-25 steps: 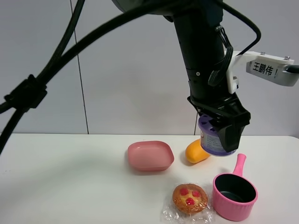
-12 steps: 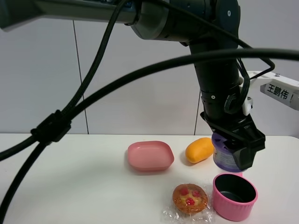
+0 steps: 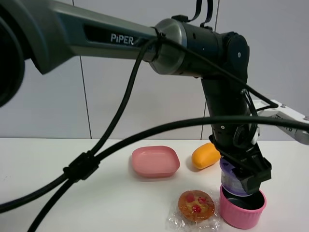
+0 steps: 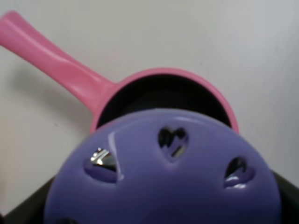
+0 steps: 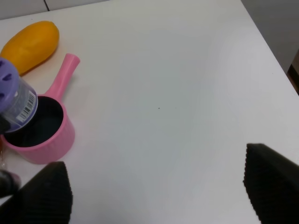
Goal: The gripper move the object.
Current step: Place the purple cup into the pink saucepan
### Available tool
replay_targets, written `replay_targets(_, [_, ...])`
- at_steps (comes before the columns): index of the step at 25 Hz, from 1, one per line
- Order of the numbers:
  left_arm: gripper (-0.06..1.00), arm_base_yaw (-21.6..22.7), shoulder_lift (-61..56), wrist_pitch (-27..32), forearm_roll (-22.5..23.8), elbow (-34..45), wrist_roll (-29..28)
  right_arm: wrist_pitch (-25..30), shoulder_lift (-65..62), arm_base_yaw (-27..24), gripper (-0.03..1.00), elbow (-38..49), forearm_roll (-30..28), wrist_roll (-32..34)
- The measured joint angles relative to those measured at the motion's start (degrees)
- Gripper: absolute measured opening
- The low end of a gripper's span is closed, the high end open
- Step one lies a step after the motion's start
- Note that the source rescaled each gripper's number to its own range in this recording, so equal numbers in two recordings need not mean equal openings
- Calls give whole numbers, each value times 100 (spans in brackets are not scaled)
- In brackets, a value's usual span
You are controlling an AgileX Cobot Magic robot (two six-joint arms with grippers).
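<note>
The purple canister (image 3: 231, 181), with a lavender slotted lid, is held upright in my left gripper (image 3: 242, 182). The black claw is shut on its sides. The canister's base sits in the mouth of the pink pot (image 3: 240, 216) at the front right of the table. In the left wrist view the lid (image 4: 163, 182) fills the lower part, with the pot (image 4: 140, 88) and its handle behind it. Black fingers (image 4: 23, 212) show at its side. My right gripper (image 5: 154, 196) is open and empty over bare table, right of the pot (image 5: 44, 144) and canister (image 5: 16, 100).
An orange oval fruit (image 3: 205, 155) lies just behind the pot. A pink shallow dish (image 3: 155, 162) sits at the centre. A wrapped tart (image 3: 195, 205) lies left of the pot. Black cables (image 3: 82, 166) hang across the left foreground. The table's right edge (image 5: 268, 44) is near.
My left gripper has carried the canister right and down, from beside the orange fruit to the mouth of the pink pot. The pot's handle is now hidden behind the arm.
</note>
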Motion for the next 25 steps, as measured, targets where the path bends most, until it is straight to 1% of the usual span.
replay_targets(6, [0, 0, 158, -149, -11, 0, -6, 0, 0, 0, 100, 0, 0, 0])
replay_targets(19, [0, 0, 158, -149, -117, 0, -6, 0, 0, 0, 100, 0, 0, 0])
replay_targets(25, [0, -13, 158, -145, -280, -111, -6, 0, 0, 0, 100, 0, 0, 0])
